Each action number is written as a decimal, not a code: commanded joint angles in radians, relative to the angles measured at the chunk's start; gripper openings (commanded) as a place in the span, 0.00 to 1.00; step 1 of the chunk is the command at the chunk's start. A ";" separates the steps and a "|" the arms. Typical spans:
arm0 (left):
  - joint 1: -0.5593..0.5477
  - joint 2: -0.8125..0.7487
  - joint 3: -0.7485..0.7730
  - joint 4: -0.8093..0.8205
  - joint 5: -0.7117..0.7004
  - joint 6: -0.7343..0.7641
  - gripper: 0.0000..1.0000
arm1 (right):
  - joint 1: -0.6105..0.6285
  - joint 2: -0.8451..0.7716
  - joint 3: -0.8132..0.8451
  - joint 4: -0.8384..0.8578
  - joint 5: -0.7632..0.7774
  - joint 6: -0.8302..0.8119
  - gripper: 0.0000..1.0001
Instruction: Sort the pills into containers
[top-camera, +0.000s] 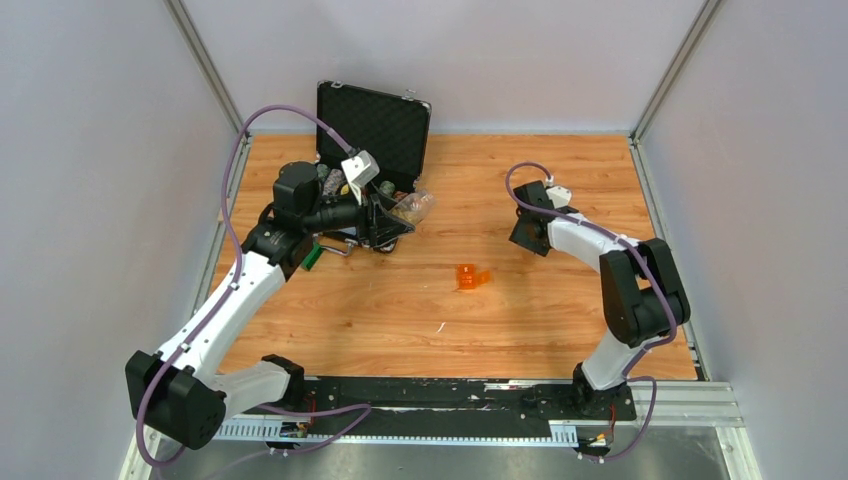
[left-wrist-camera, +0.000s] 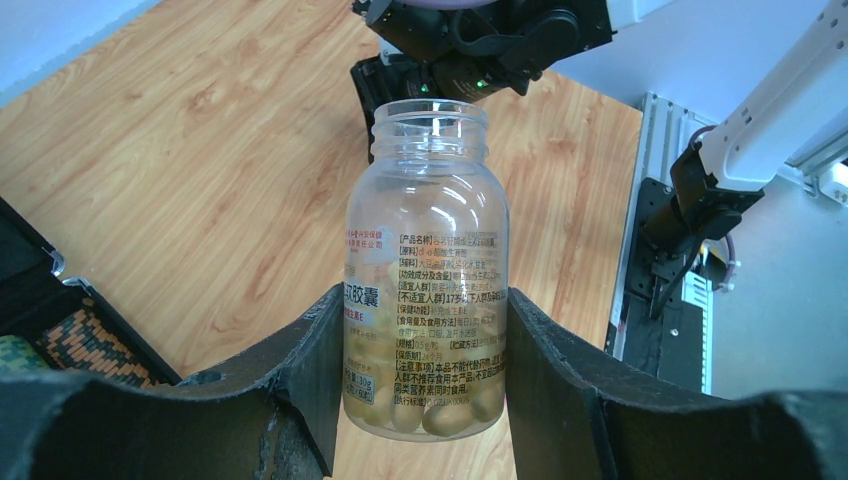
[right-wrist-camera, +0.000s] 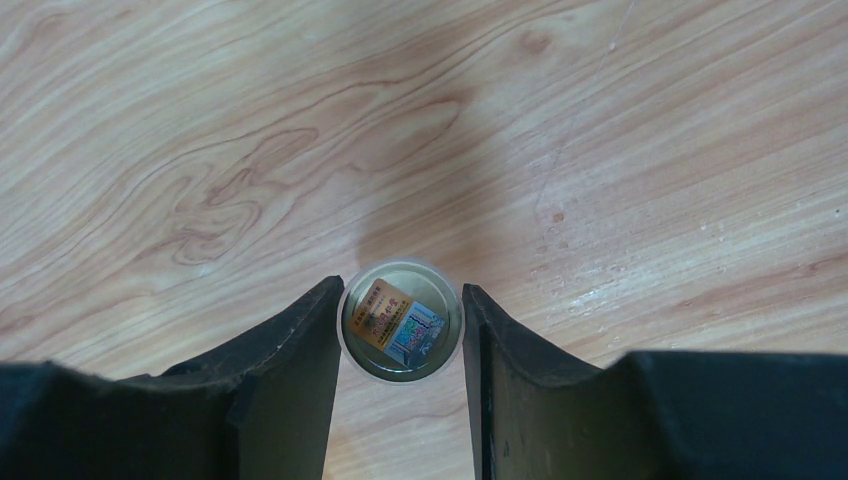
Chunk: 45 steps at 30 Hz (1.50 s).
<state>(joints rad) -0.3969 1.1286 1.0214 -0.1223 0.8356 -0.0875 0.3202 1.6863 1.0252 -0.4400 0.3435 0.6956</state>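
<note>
My left gripper (top-camera: 400, 215) (left-wrist-camera: 425, 335) is shut on a clear, uncapped pill bottle (left-wrist-camera: 425, 200) holding yellowish capsules (left-wrist-camera: 440, 410). It holds the bottle (top-camera: 415, 207) tilted above the table, in front of the black case, with the mouth toward the right arm. My right gripper (top-camera: 528, 240) (right-wrist-camera: 400, 292) is opening around the bottle's round cap (right-wrist-camera: 400, 325), which has a sticker on top, low over the wood. The tiny orange compartment box (top-camera: 472, 277) sits on the table between the arms, apart from both grippers.
A large black foam-lined case (top-camera: 375, 120) stands open at the back left; its corner also shows in the left wrist view (left-wrist-camera: 70, 335). A small green item (top-camera: 312, 257) lies by the left arm. Grey walls enclose the wooden table (top-camera: 560, 170).
</note>
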 joint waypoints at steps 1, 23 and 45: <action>0.004 -0.001 -0.002 0.021 0.009 0.021 0.00 | -0.003 0.030 -0.011 0.041 0.028 0.010 0.47; -0.009 0.053 0.021 0.028 -0.023 0.059 0.00 | -0.003 -0.270 0.131 -0.059 -0.416 -0.225 0.95; -0.025 0.058 0.026 0.280 -0.093 -0.061 0.00 | 0.244 -0.344 0.358 0.166 -0.683 0.271 0.99</action>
<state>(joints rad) -0.4129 1.1839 1.0199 0.0708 0.7456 -0.1246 0.5419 1.2964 1.3193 -0.2577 -0.3702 0.8829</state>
